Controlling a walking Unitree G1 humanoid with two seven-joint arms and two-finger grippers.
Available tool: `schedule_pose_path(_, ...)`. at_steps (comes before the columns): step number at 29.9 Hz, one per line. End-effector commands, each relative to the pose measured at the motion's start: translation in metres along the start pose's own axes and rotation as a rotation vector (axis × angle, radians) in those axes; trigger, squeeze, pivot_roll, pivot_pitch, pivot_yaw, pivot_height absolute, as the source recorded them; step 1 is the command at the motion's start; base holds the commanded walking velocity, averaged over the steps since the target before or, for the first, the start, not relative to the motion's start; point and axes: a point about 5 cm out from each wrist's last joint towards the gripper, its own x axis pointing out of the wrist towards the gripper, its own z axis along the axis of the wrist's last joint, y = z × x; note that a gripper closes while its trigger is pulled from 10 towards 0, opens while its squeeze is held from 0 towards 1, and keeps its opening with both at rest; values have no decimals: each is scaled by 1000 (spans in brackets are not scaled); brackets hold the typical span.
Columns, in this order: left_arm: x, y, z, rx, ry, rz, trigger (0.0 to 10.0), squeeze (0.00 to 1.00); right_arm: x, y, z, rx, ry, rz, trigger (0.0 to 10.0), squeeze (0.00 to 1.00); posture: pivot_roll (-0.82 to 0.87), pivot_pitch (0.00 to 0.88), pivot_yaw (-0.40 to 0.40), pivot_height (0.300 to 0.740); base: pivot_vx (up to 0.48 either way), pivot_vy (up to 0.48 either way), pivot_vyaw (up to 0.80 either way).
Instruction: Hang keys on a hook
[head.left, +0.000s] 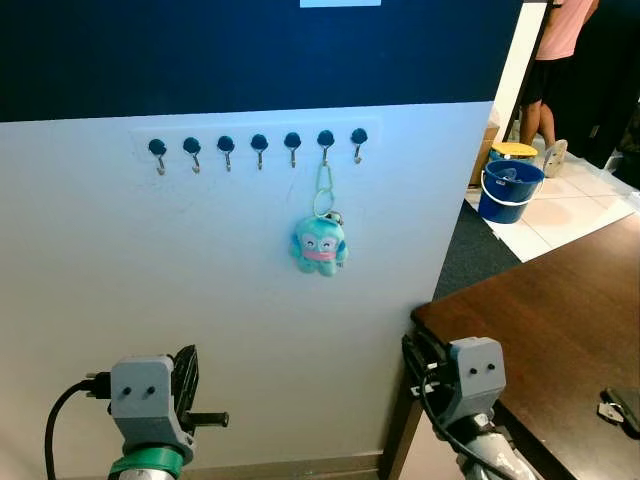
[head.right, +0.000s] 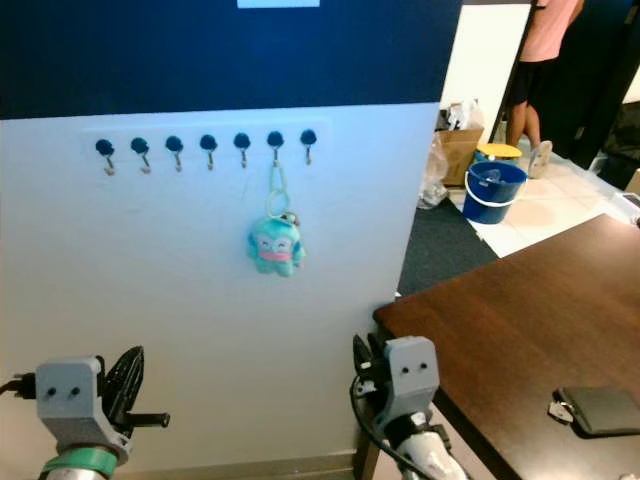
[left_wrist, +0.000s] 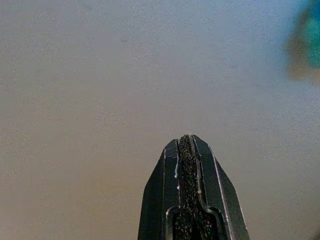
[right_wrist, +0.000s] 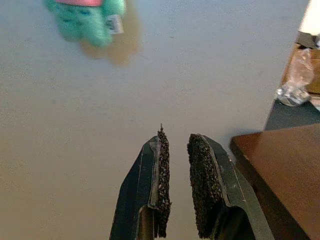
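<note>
My two arms sit low in front of me, close to the wall and well below the hooks. My left gripper (left_wrist: 189, 150) has its two black fingers pressed together on nothing. My right gripper (right_wrist: 176, 145) has a narrow gap between its pads and holds nothing; it sits beside the near corner of the brown desk (head.left: 560, 330). On the desk, toward its right edge, lies one dark flat object (head.right: 600, 408) with a small pale tag. Beyond my grippers stands a pale wall (head.left: 200, 300) with one row of seven dark hooks (head.left: 258, 145). Only a single teal plush charm on one green loop, without keys, hangs from the sixth hook counting from my left, the charm resting against the wall. Judging by this, the keys are still to be hung, and the next move calls for turning right toward the desk. Farther off, past the wall's right edge, one blue bucket (head.left: 509, 190) stands on a tiled floor, and one person (head.left: 555, 60) stands behind it.
</note>
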Motion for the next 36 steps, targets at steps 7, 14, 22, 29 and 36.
schedule_pose_path(7, 1, 5, 4, -8, -10, 26, 10000, 0, -1, 9, -4, 18, 23, 58, 10000, 0, -102, 0, 102, 740, 0, 0, 0)
schedule_pose_path(14, -1, 4, 4, -20, -6, 38, 10000, 0, -2, 12, -5, 16, 24, 69, 10000, 0, -102, 0, 102, 740, 0, 0, 0)
schedule_pose_path(22, -5, 3, 3, -23, -3, 44, 10000, 0, 0, 13, -7, 45, 46, 80, 10000, 0, -101, 3, 100, 740, 0, 0, -300)
schedule_pose_path(29, -5, 3, 5, -25, -7, 49, 10000, 0, 0, 14, -7, 37, 44, 86, 10000, 0, -101, 3, 100, 740, 0, 0, -800)
schedule_pose_path(36, -6, 3, 5, -23, -8, 52, 10000, 0, 1, 12, -7, 5, 37, 66, 10000, 0, -96, 2, 101, 740, 0, 0, -800)
